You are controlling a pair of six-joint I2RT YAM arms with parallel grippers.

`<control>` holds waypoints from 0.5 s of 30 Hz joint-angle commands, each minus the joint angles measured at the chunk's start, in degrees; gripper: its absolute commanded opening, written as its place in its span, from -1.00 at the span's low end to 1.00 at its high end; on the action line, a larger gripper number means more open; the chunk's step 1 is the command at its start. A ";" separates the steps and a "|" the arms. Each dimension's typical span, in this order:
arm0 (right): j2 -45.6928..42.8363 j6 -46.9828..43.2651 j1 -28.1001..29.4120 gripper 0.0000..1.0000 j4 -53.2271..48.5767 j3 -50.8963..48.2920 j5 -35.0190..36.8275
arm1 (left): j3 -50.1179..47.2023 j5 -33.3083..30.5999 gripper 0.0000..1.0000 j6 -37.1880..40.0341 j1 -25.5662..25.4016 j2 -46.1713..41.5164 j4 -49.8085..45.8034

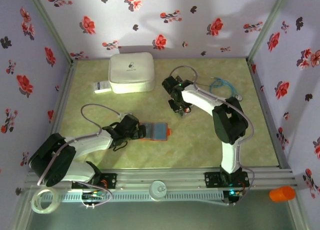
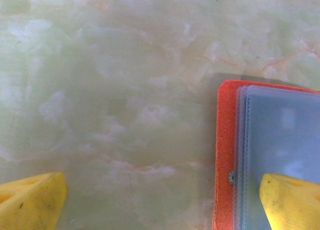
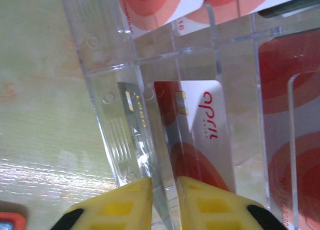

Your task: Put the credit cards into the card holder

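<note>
Left end effector (image 1: 139,131) hangs spread wide above the counter (image 1: 210,145), 1 yellow finger (image 2: 290,200) over the bluish sleeves of the card holder (image 1: 156,131), which lies open mid-counter. Farther out, right end effector (image 3: 165,190) is nearly clenched astride a credit card (image 3: 205,130) in a clear rack (image 3: 110,90); I can't tell if it's pinched.

A table (image 1: 95,102) with a pale green marbled top is enclosed on three sides by lilac walls (image 1: 165,17) printed with red and dark flowers. A metal rail (image 1: 170,175) is fixed along its near edge.
</note>
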 commanded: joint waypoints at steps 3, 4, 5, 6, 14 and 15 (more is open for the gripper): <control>1.15 -0.97 -0.76 -0.72 -1.10 1.59 -0.63 | -1.57 -1.42 0.99 -0.93 -0.26 -0.41 -3.33; 1.32 -0.96 -0.87 -0.74 -1.08 1.68 -1.15 | -1.57 -1.42 0.99 -0.95 -0.25 -0.46 -3.34; 1.42 -0.95 -0.89 -0.75 -1.14 1.71 -1.54 | -1.52 -1.35 0.99 -1.01 -0.27 -0.44 -3.32; 1.36 -1.00 -0.96 -0.76 -1.09 1.73 -1.89 | -1.48 -1.42 0.99 -0.95 -0.29 -0.46 -3.33; 1.66 -1.28 -1.16 -0.68 -0.77 1.53 -3.46 | -1.56 -1.41 0.99 -1.08 -0.25 -0.46 -3.21; 1.70 -1.30 -1.22 -0.68 -0.76 1.57 -3.54 | -1.48 -1.41 0.99 -1.00 -0.25 -0.46 -3.21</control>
